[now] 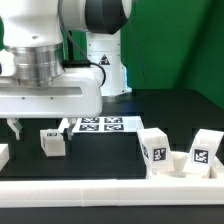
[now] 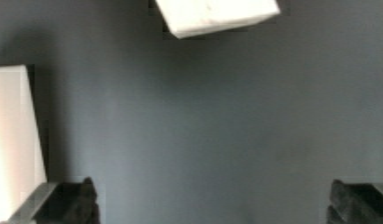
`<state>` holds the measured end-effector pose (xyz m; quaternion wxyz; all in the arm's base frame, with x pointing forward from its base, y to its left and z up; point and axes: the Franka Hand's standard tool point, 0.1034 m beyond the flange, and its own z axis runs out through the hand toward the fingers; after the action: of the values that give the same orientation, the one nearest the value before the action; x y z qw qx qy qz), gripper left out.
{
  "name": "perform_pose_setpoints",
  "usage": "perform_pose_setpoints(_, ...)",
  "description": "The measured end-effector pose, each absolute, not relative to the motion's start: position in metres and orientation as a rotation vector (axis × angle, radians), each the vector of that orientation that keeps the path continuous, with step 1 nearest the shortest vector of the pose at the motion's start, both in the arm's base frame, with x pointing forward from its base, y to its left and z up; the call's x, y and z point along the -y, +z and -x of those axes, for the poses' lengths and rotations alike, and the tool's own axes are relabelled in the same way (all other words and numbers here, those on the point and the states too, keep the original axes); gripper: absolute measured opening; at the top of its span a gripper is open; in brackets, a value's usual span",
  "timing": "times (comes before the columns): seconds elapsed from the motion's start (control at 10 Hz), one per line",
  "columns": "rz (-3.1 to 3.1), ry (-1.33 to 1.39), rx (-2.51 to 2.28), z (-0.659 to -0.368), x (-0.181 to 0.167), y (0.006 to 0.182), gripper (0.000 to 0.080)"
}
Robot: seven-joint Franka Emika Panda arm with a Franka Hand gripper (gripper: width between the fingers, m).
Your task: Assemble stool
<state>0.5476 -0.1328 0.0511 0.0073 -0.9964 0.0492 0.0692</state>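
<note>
End effector [image 2: 213, 204] spread wide
The arm [image 1: 88, 22] bends downward, wrist vertical; both fingers [image 2: 63, 203] stand well apart, gripping nothing.

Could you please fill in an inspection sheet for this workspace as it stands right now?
Surface: black table, bare and dry where visible.
Job's things: three tagged legs. The left leg stands near the gripper. The middle leg and right leg stand by the rail at the exterior view's right. The round seat is partly visible.
Clutter: nothing seen.
Grippers: gripper open and empty, over bare table.
Cables: seen along the robot arm.
Surroundings: marker board flat behind the legs, white rail along the front, green wall behind.
</note>
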Motion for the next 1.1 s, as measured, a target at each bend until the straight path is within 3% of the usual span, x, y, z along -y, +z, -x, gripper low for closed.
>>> perform_pose_setpoints(0.2, 3.113, 0.227, -0.152, -0.548, 0.132, 0.051, 0.0649)
perform_pose_setpoints(0.7, 2.963, 0.689, -0.122, -0.53, 0.115, 0.046, 0.0649)
perform_pose_setpoints(1.1, 3.062, 0.711, 0.069, -0.534, 0.119, 0.035, 0.0649)
